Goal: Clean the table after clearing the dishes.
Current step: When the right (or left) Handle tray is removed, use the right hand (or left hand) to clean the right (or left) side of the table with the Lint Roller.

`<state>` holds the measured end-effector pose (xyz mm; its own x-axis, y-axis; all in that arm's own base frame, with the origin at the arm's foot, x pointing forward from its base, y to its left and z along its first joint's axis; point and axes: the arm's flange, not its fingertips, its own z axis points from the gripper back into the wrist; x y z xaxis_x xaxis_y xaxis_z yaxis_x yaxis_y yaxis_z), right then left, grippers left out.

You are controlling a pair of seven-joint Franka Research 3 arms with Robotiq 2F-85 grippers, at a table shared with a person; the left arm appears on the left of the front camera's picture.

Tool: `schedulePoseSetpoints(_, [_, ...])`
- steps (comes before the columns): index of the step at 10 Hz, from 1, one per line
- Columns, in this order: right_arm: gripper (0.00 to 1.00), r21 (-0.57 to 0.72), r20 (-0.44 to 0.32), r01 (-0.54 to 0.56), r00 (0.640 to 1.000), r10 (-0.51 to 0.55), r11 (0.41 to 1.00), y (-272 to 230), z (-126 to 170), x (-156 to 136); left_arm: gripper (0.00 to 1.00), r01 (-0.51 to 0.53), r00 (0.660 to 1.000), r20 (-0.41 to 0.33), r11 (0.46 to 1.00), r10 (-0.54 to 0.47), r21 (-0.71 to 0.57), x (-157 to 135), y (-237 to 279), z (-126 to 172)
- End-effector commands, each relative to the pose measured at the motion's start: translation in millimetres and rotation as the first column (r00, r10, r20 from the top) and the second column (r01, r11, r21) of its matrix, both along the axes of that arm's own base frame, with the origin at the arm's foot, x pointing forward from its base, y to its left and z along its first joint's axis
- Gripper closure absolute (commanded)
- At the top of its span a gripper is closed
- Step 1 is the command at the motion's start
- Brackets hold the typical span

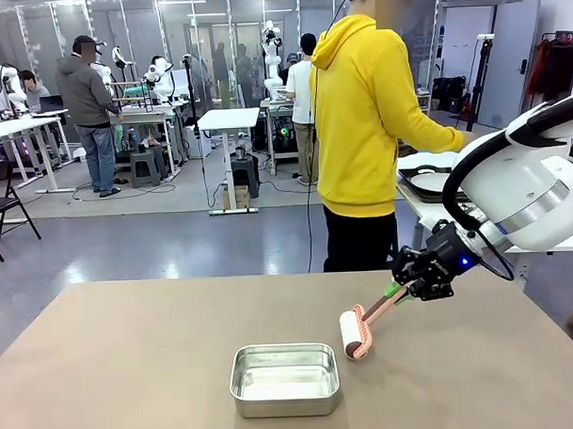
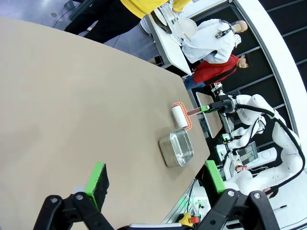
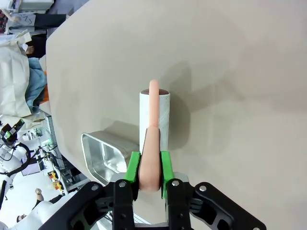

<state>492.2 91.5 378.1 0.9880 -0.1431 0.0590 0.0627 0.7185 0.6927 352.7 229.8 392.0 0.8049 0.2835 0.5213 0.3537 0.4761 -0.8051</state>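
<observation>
My right gripper is shut on the pink handle of a white lint roller. The roller's head lies against or just above the taupe table, right of the middle. The right wrist view shows both green pads clamped on the handle, with the roller straight ahead. My left gripper hangs open and empty by the table's left side. A person in a yellow hoodie stands at the far side, turned to a white side table where the dishes lie on a dark tray.
A small square steel pan sits on the table just left of the roller, near the front edge. The white side table stands beyond the far right corner. Other people and workbenches are far behind.
</observation>
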Motion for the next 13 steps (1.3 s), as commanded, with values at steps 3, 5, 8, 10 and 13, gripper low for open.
schedulePoseSetpoints(3, [0.78, -0.170, 0.074, 0.037, 0.997, -0.024, 0.985, -44.3, -24.4, -20.6, 0.00, -0.012, 1.000, 0.006, 1.000, 0.012, 0.003, -1.8, 0.4, 1.0])
schedulePoseSetpoints(5, [0.78, -0.260, 0.105, -0.001, 0.994, 0.030, 0.966, -81.6, -25.0, -37.8, 0.00, -0.012, 1.000, 0.006, 1.000, 0.012, 0.003, -1.8, 0.4, 1.0])
schedulePoseSetpoints(8, [0.78, -0.431, 0.131, 0.065, 0.991, -0.009, 0.900, -126.0, -14.4, -59.0, 0.00, -0.012, 1.000, 0.006, 1.000, 0.012, 0.003, -1.8, 0.4, 1.0])
schedulePoseSetpoints(10, [0.78, -0.564, 0.084, 0.091, 0.995, -0.052, 0.821, -145.3, -5.6, -68.5, 0.00, -0.012, 1.000, 0.006, 1.000, 0.012, 0.003, -1.8, 0.4, 1.0])
schedulePoseSetpoints(13, [0.78, -0.711, -0.028, 0.027, 0.997, -0.067, 0.702, -158.3, 8.6, -71.0, 0.00, -0.012, 1.000, 0.006, 1.000, 0.012, 0.003, -1.8, 0.4, 1.0])
